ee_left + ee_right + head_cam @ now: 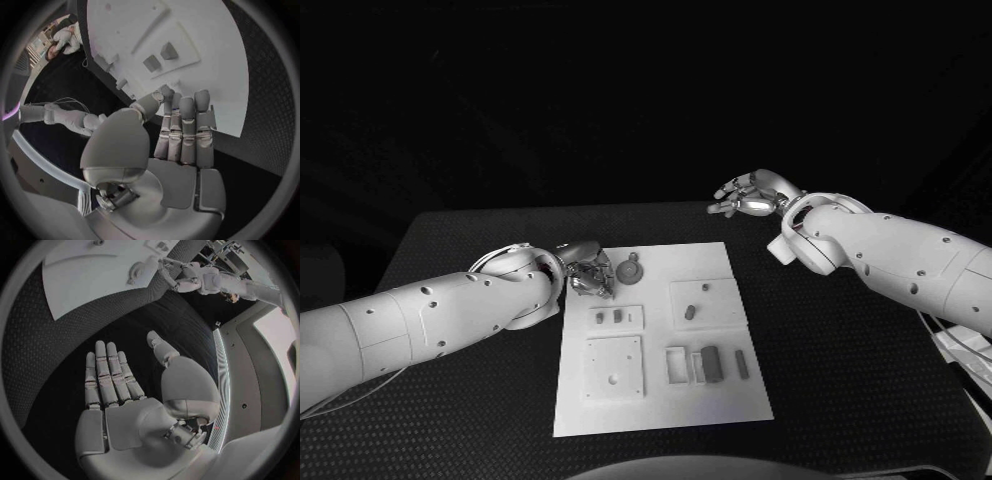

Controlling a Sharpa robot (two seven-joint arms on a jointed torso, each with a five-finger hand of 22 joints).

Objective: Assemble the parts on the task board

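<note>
The silver left hand [584, 270] hovers at the flat white task board's [661, 400] far left corner, fingers curled to the thumb, holding a small part; the right hand [750, 195], beyond its far right corner, spreads loosely, empty.

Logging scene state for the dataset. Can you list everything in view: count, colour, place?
flat rectangular task board: one, white, middle of the table, with raised square plates and recessed slots.
small parts: several, grey; a round one at the board's far edge, two on the left square plate, two on the right plate, upright bars in the near-right slots.
textured table: one, black, under the board.
left hand: silver, at the board's far-left corner, fingers curled to the thumb, holding a small part.
right hand: silver, raised beyond the board's far-right corner, open, holding nothing.
</note>
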